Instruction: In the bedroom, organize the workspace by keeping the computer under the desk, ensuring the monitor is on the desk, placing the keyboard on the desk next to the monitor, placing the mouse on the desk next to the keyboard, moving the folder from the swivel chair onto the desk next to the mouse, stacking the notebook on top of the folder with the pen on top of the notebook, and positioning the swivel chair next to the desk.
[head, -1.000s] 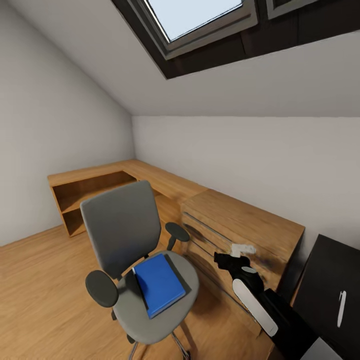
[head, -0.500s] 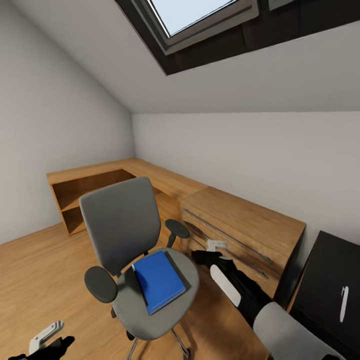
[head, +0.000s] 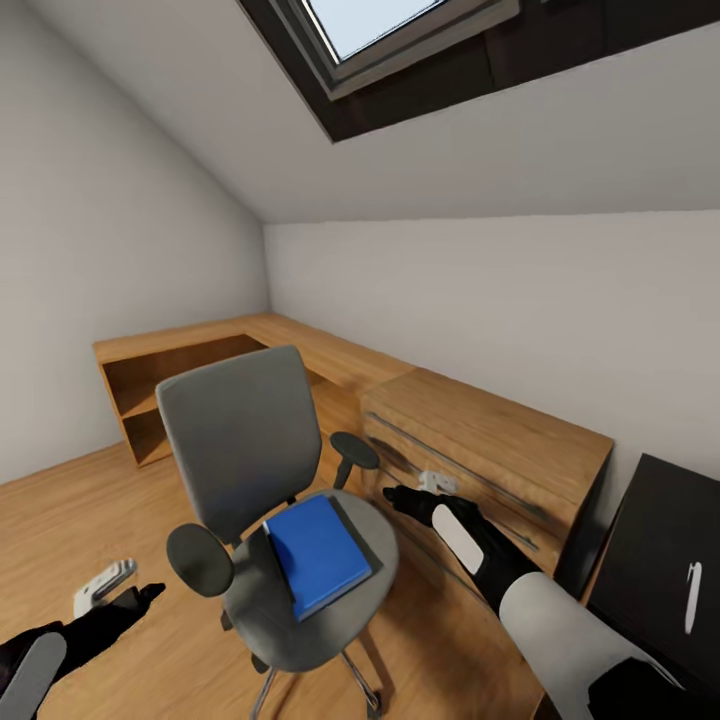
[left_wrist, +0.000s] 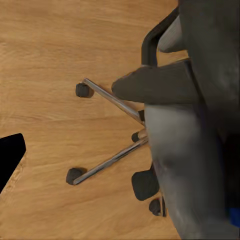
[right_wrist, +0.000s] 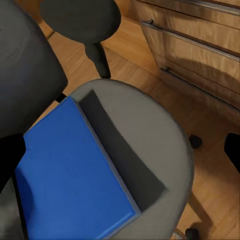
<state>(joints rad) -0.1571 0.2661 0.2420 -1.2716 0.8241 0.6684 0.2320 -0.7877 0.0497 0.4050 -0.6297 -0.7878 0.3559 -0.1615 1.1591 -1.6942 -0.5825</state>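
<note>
Right gripper (head: 415, 490): hovering just beside the seat edge of the swivel chair (head: 250, 440), touching nothing; jaw spread cannot be told. Left gripper (head: 115, 592): hanging low over the wooden floor (head: 80, 520) on the chair's other side, empty, its spread likewise unclear.

Folder (head: 316, 555): bright blue, lying flat on the seat, one corner toward the backrest.

Left wrist view: showing the chrome star base (left_wrist: 107, 130) and casters.

Right wrist view: showing the folder (right_wrist: 70, 175) close, beside the cabinet drawers (right_wrist: 200, 50).

Desk (head: 660, 560): black top, at the far right.

Black arms with white oval panels — a pale grey sleeve-like segment on the right arm (head: 560, 625).
</note>
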